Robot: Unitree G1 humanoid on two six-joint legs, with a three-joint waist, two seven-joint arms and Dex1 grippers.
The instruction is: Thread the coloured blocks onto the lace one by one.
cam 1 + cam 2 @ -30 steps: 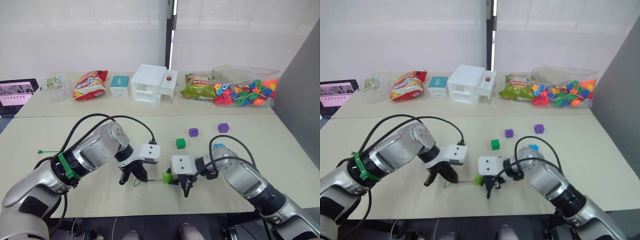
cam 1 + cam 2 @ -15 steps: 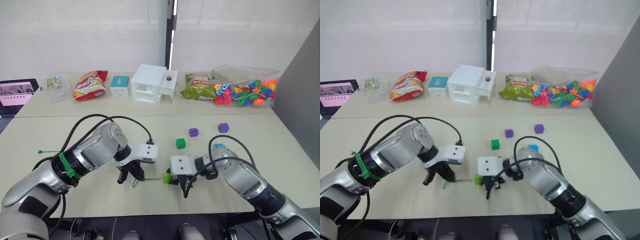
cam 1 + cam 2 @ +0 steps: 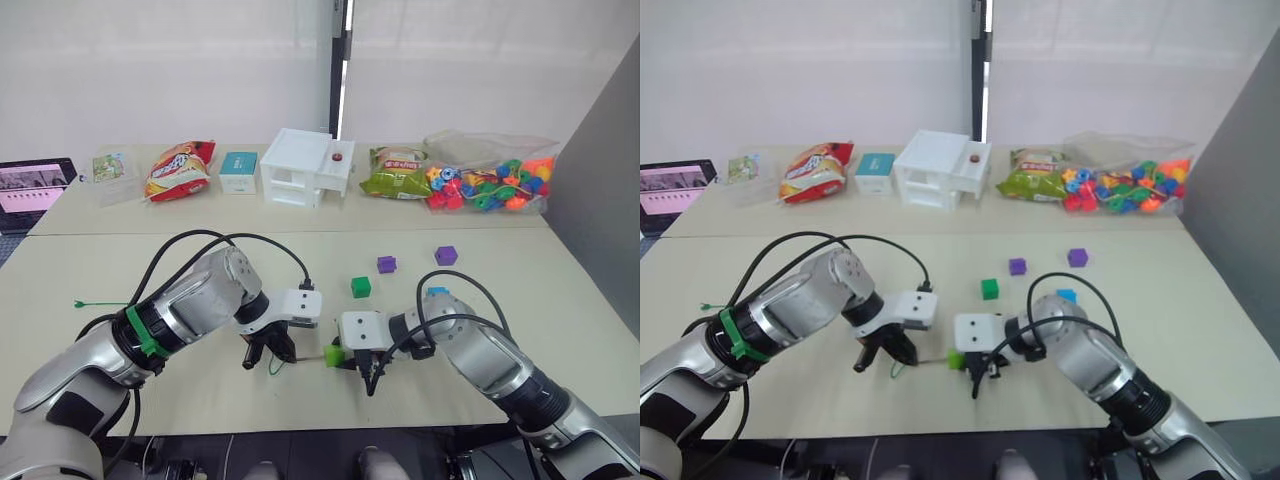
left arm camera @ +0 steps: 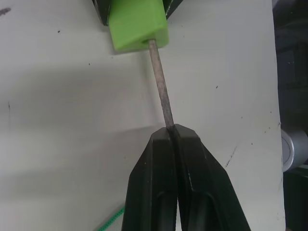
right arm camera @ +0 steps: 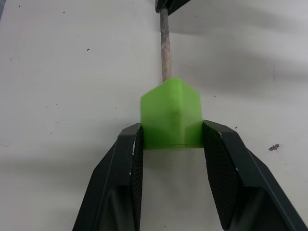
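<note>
The lime green cube (image 5: 171,114) sits pinched between the two black fingers of the right gripper (image 5: 172,144), low over the near part of the tan table (image 3: 560,300), and the stiff greyish tip of the lace (image 4: 161,86) already enters its hole. The left gripper (image 4: 173,139) is clamped tight on that tip just behind the cube, with a short run of the green string (image 4: 109,222) trailing out beneath it. I would judge the cube light, hard and rather slick, so a grip on two flat opposite faces suits it, leaving the holed faces free; the tip looks rigid enough to push, while the string behind it is limp and will only follow if pulled, so the hold belongs on the tip, close to the cube. Beyond the lime cube, toward the far edge, lie the dark green cube (image 3: 361,287), a purple cube (image 3: 386,264) and a second purple cube (image 3: 446,255), all well apart; the blue cube (image 3: 438,293) peeks out beside the right arm. Farther back from the cube, a clear bag (image 3: 490,178) holds bright mixed beads, and a white drawer box (image 3: 305,166) carries a small red piece on top, with snack packets either side.
</note>
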